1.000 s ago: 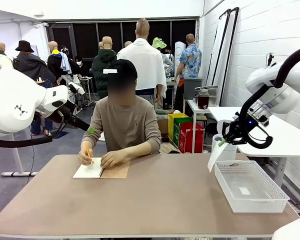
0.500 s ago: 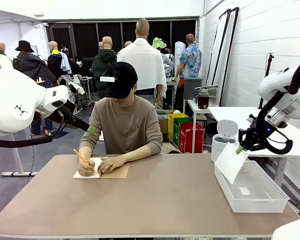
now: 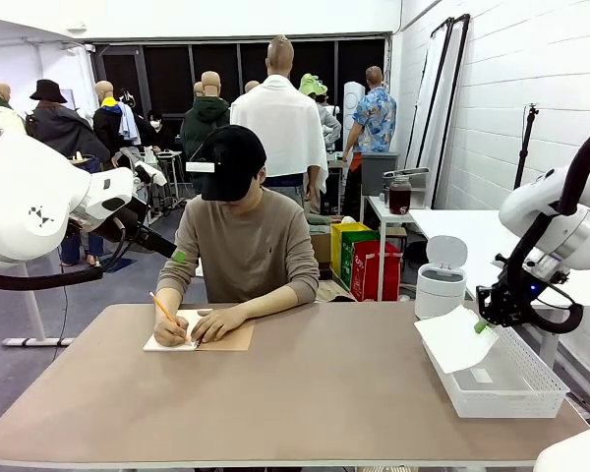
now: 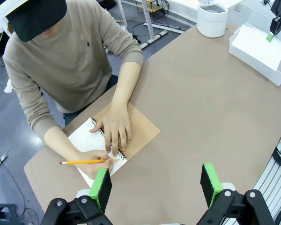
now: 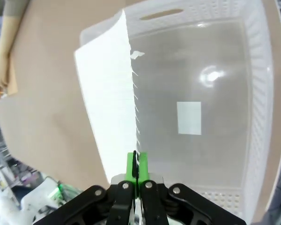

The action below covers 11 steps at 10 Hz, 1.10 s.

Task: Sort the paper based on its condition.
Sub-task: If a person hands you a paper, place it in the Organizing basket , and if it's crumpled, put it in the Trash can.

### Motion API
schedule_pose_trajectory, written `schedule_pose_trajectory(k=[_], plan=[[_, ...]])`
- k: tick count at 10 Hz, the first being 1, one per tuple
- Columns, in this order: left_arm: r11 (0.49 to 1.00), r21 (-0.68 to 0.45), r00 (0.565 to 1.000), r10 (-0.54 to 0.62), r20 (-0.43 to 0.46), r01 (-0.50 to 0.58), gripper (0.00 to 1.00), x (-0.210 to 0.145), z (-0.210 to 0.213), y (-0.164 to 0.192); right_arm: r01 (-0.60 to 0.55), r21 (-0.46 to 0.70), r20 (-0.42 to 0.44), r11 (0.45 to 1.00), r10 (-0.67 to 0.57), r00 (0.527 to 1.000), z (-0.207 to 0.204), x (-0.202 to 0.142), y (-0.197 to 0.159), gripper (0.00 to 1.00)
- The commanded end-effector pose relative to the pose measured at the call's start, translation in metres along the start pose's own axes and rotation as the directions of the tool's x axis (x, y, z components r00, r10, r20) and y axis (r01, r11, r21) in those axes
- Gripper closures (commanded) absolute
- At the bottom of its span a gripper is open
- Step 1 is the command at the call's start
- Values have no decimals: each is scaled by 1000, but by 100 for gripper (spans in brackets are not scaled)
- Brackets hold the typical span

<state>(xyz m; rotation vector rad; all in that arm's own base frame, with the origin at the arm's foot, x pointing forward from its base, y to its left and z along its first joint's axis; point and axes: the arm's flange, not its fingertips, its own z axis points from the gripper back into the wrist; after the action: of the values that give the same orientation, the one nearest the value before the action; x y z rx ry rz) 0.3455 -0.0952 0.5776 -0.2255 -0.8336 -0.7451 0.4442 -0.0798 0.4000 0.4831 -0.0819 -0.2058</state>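
Right wrist view: right gripper (image 5: 136,160) clamped on a white paper sheet (image 5: 107,105) above the lattice basket (image 5: 260,93); left gripper (image 4: 157,180) spread apart.

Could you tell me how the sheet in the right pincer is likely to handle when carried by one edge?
Probably floppy: the sheet, pinched at one edge by the right pincer, bows over the basket. Likely very light, so it may flutter or drift if released. Its ragged edge hints that it tears easily.
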Motion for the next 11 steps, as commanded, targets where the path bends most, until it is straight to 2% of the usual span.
schedule_pose_trajectory(k=[1,4,11], plan=[[1000,-12,1000,-4,0,4,0,-1,0,0,35,-68,12,997,-34,999,-7,-3,-9,100],[1000,-12,1000,-4,0,4,0,-1,0,0,81,-135,62,988,-73,995,-10,-2,-23,100],[1000,-12,1000,-4,0,4,0,-1,0,0,121,-195,6,973,-122,992,-22,-3,-25,100]])
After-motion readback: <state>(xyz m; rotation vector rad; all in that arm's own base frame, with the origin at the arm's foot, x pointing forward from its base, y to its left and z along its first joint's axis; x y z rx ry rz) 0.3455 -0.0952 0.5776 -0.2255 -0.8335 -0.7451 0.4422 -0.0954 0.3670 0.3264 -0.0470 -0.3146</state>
